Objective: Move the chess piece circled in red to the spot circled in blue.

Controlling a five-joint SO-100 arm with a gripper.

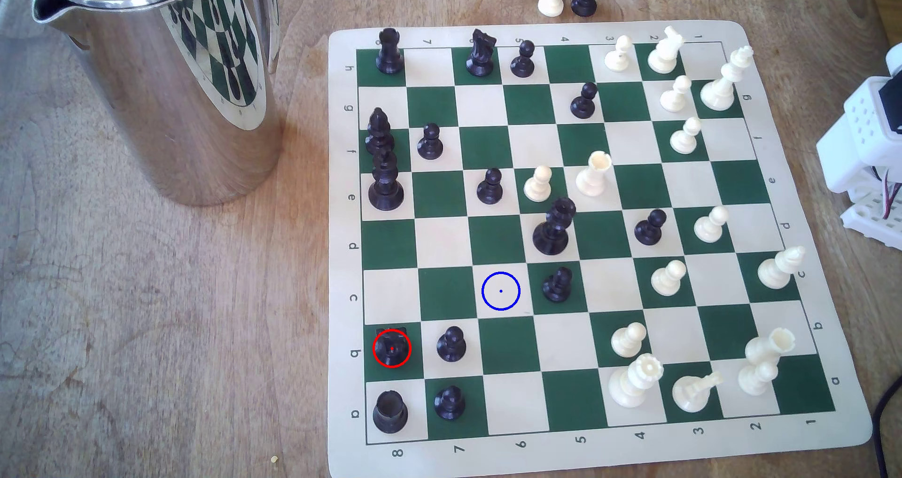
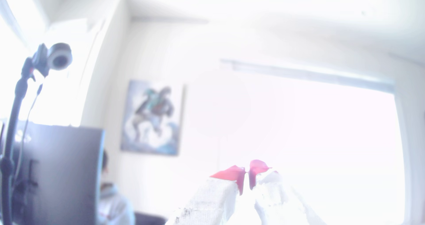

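Note:
The chess piece, a small black knight (image 1: 392,347), stands inside a red ring on a green square at the board's near left in the exterior view. The spot (image 1: 501,291), a cream square marked by a blue ring with a centre dot, lies two columns to the right and one row farther back, with nothing on it. In the blurred, overexposed wrist view my gripper (image 2: 247,176) points up into the room. Its white fingers (image 2: 220,197) with red tips are pressed almost together and hold nothing.
A black pawn (image 1: 451,344) stands right of the knight, with a black rook (image 1: 389,412) and a pawn (image 1: 449,402) in front. Another black pawn (image 1: 556,285) is beside the spot. A steel jug (image 1: 161,78) stands left of the board (image 1: 341,243). The arm's white base (image 1: 869,136) is at the right edge.

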